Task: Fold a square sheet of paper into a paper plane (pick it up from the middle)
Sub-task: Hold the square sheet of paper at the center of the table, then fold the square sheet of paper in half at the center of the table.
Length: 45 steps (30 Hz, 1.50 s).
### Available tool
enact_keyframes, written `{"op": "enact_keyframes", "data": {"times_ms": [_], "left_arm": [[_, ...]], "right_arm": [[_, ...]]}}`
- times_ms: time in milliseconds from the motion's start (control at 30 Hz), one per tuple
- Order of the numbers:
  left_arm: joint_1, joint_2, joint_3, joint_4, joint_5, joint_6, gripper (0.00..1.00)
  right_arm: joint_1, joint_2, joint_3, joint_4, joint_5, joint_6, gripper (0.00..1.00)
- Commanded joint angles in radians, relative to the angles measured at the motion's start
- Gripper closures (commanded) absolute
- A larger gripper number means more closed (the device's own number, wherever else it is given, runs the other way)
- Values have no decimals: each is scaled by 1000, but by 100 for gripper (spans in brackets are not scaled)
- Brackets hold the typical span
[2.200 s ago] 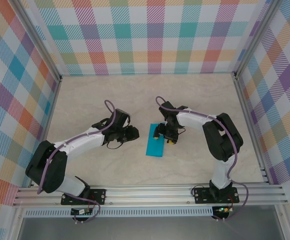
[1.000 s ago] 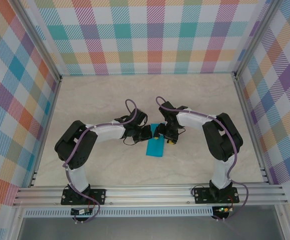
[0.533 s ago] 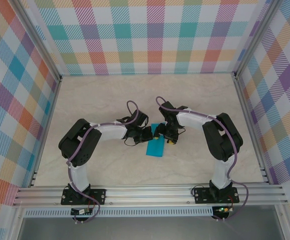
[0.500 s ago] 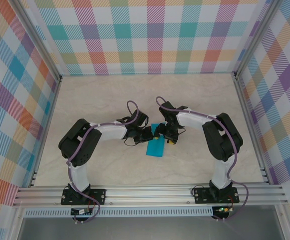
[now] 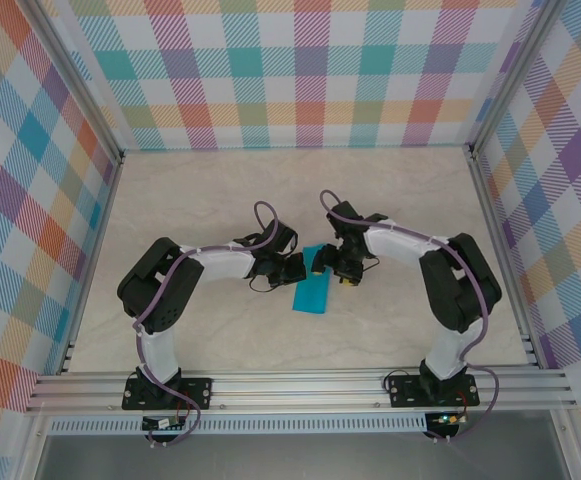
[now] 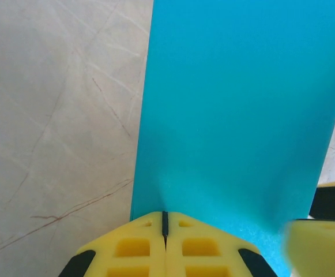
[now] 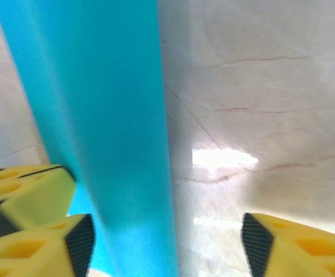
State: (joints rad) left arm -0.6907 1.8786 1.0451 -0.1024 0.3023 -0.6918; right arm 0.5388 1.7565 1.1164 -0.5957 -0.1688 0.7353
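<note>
The sheet of paper [image 5: 312,291] lies flat on the table, folded into a narrow teal-blue rectangle; a paper plane is out of view. My left gripper [image 5: 295,268] is shut, its yellow tips [image 6: 165,216] resting on the paper [image 6: 236,115] near its left edge. My right gripper [image 5: 331,271] is open and straddles the paper's [image 7: 98,115] right edge. One finger [image 7: 34,248] stands over the paper and the other [image 7: 294,242] over bare table. The two grippers sit close together at the paper's far end.
Beige marbled table [image 5: 200,200] with free room all round the paper. Plaid walls [image 5: 290,70] and aluminium posts close in the left, right and back. A metal rail [image 5: 300,385] with the arm bases runs along the near edge.
My left arm swung in from the left and set its shut tips on the paper's far-left part. My right gripper shifted slightly to the right and its jaws stayed about as wide open.
</note>
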Motion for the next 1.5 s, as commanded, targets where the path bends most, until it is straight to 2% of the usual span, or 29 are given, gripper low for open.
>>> {"op": "enact_keyframes", "data": {"times_ms": [0,33,200,267,633,1233,1467], "left_arm": [[-15,31,-13,-53,-33,9,100],[-15,32,-12,-53,-34,10,100],[-15,30,-13,-55,-33,11,100],[-15,31,-13,-58,-34,12,100],[-14,34,-7,-66,-32,17,100],[-16,37,-10,-82,-38,25,100],[-16,34,-13,-86,-47,25,100]], "right_arm": [[-28,-120,-48,81,-60,-14,45],[-31,-138,-63,109,-89,-10,54],[-33,-143,-138,289,-257,36,88],[-33,-123,-156,314,-266,49,96],[-47,-48,-228,402,-298,47,97],[-71,1,-393,512,-266,-6,100],[-73,-117,-428,558,-277,-45,100]]}}
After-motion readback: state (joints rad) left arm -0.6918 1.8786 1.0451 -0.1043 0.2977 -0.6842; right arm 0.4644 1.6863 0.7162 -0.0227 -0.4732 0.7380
